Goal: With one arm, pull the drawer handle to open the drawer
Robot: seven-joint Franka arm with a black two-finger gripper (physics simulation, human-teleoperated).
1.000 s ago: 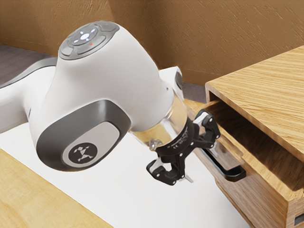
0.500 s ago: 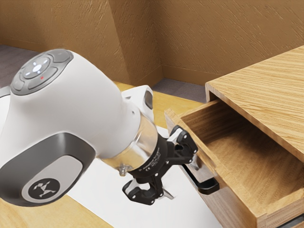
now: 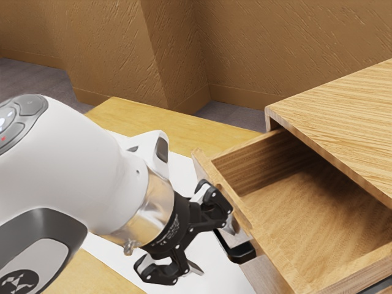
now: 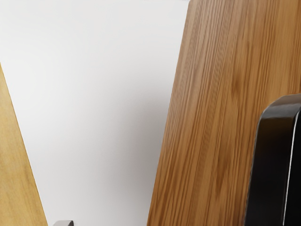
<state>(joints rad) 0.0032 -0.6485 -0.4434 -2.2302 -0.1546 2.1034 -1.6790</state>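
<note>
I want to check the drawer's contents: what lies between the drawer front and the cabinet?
Between the drawer front and the cabinet, the exterior view shows only the drawer's bare floor.

Light wooden table [image 3: 141, 119], white sheet [image 4: 94, 94] on it, drawer cabinet [image 3: 331, 104] beside the sheet

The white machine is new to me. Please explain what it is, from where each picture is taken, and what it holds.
It is a simulated robot arm with a black gripper. The exterior view looks from its side; the wrist view looks from its hand. A white mat lies on a wooden table, beside a cabinet whose drawer stands open. The gripper is at the drawer's black handle, seen close in the wrist view; whether it clamps it, I cannot tell.
</note>
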